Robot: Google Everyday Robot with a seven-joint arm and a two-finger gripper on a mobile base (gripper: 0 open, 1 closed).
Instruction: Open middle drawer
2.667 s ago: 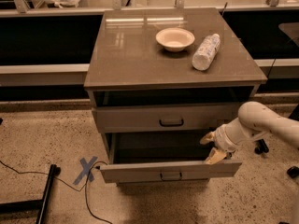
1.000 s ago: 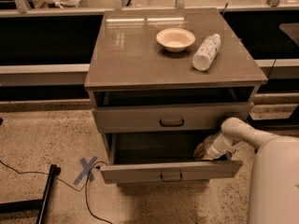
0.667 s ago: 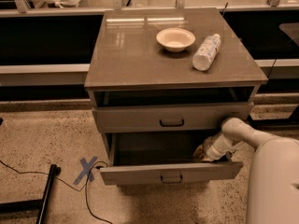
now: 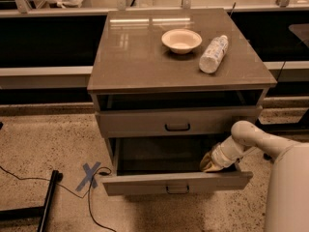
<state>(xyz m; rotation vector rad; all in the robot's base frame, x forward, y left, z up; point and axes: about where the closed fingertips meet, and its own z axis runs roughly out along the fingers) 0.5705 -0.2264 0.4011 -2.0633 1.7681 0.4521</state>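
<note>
The middle drawer (image 4: 145, 182) of the grey cabinet is pulled out towards me, with its small black loop handle (image 4: 177, 189) on the flat front and its dark tray showing. My gripper (image 4: 209, 164) reaches in from the right and sits inside the drawer's right end, just behind the front panel. My white forearm (image 4: 246, 138) crosses the drawer's right side. The drawer above (image 4: 140, 123), with a black handle (image 4: 177, 127), is closed. Whatever lies under the open drawer is hidden.
A white bowl (image 4: 181, 40) and a plastic bottle (image 4: 213, 53) lying on its side are on the cabinet top (image 4: 135, 57). My white body (image 4: 289, 192) fills the lower right. A blue tape cross (image 4: 89, 176), a cable and a black stand leg (image 4: 48, 202) are on the floor at the left.
Since 2.7 s ago my arm has swung closer and my gripper has moved from the drawer's right front corner to inside it. The drawer is open a little further.
</note>
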